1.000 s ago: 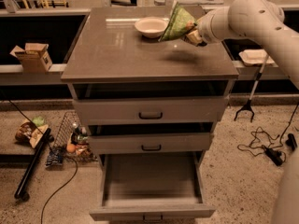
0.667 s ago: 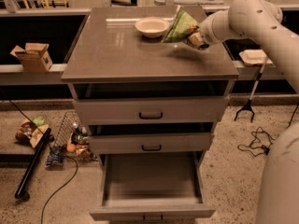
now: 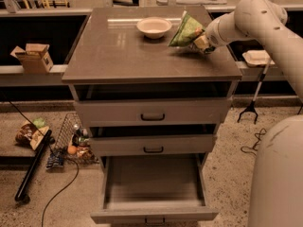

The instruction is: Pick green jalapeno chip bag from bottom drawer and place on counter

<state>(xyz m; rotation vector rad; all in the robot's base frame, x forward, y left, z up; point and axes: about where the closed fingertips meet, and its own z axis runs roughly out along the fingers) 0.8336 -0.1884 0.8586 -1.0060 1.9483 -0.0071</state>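
Note:
The green jalapeno chip bag (image 3: 186, 30) is tilted just over the right rear of the counter (image 3: 123, 51), its lower edge at or near the surface. My gripper (image 3: 200, 42) is at the bag's right side, opening, with the white arm reaching in from the right. The bottom drawer (image 3: 154, 183) is pulled open below and shows an empty grey floor.
A white bowl (image 3: 154, 26) stands on the counter just left of the bag. The two upper drawers (image 3: 152, 113) are shut. A cardboard box (image 3: 32, 56) sits on the left ledge, a white tray (image 3: 257, 57) on the right ledge. Clutter, a wire basket and cables lie on the floor at left.
The bag and my gripper have sunk slightly toward the counter and shifted a little to the right; the bowl and drawers have not moved.

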